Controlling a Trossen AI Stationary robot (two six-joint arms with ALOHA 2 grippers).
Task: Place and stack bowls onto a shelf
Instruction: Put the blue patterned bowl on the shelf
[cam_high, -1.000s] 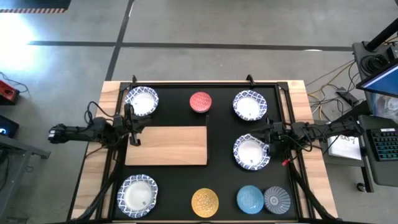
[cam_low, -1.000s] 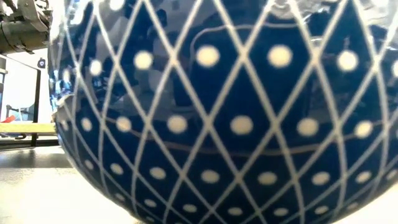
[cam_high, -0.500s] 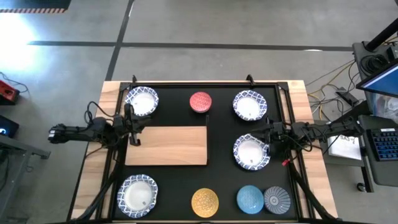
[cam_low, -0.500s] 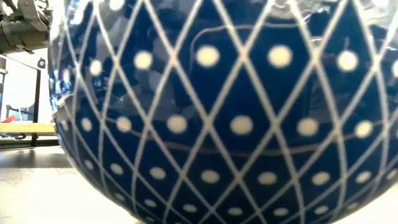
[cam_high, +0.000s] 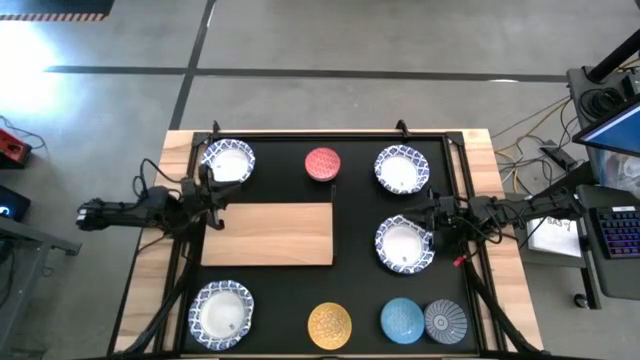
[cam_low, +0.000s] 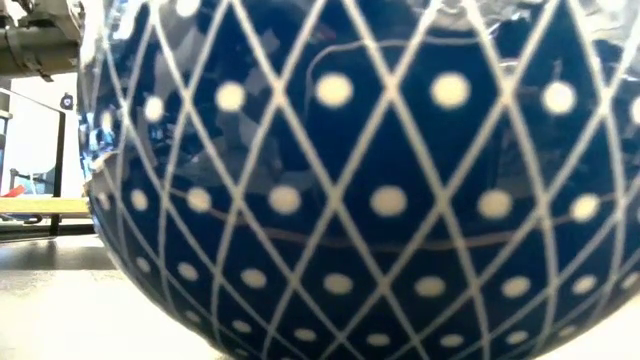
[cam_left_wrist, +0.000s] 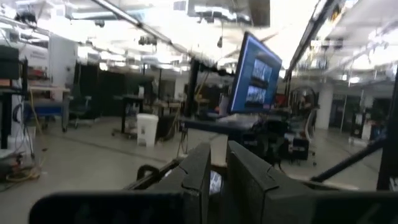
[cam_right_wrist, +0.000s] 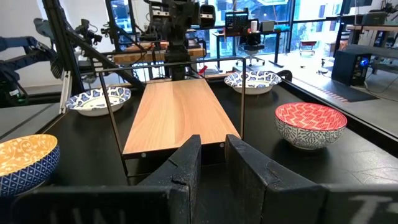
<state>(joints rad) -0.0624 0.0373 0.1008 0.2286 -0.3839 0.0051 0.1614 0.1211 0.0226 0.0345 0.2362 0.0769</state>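
Four large white bowls with blue patterned rims sit on the black table: far left (cam_high: 228, 162), far right (cam_high: 402, 170), middle right (cam_high: 404, 243), near left (cam_high: 221, 312). The red bowl (cam_high: 322, 163) stands at the far edge. The yellow (cam_high: 329, 324), light blue (cam_high: 402, 320) and grey-blue (cam_high: 444, 321) bowls stand along the near edge. The light-wood shelf (cam_high: 268, 234) lies mid-table with nothing on it (cam_right_wrist: 177, 112). My left gripper (cam_high: 210, 196) hovers shut at the shelf's far-left corner. My right gripper (cam_high: 430, 216) hovers shut by the middle-right bowl's rim.
A bowl's dark blue outer wall with a white lattice and dots (cam_low: 380, 200) fills the low view, hiding most of the table. Thin metal rods (cam_right_wrist: 241, 99) stand around the shelf. Wooden strips (cam_high: 150, 250) border the table, and cables and a keyboard (cam_high: 615, 232) lie at the right.
My left gripper has risen a little and shifted slightly toward the far-left large bowl. The bowls, the shelf and my right arm have kept still.
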